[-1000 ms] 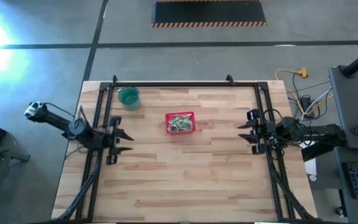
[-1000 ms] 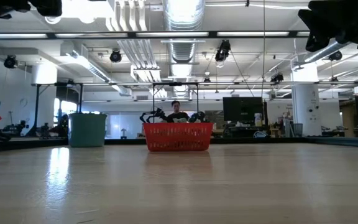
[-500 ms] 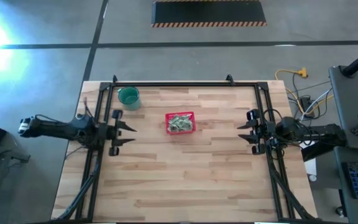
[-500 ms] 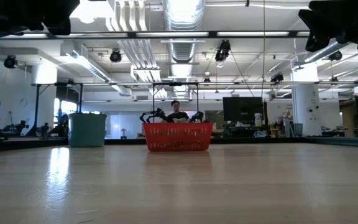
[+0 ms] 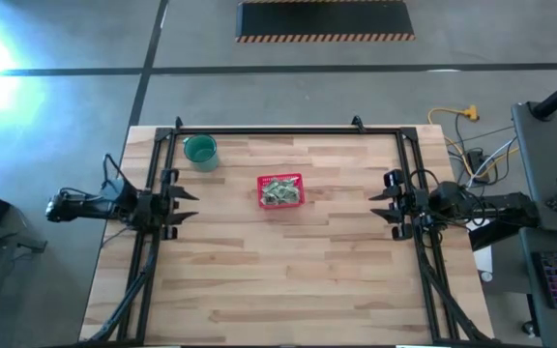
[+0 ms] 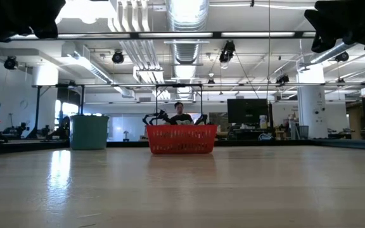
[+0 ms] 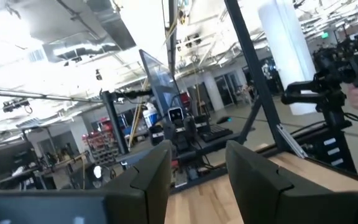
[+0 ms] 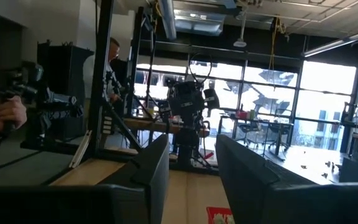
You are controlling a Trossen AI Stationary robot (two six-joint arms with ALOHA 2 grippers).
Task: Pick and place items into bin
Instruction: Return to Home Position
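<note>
Pulling back toward the table edge, left hand spread apart, right hand unmoved, likewise apart.

The pale wooden plank table is carrying three things. A small red basket with mesh sides is sitting near the middle, a little closer to the far edge than to the near one. A round teal cup is standing upright near the far left corner, well apart from the basket. A black metal frame is running along the far edge and just inside both side edges.
</note>
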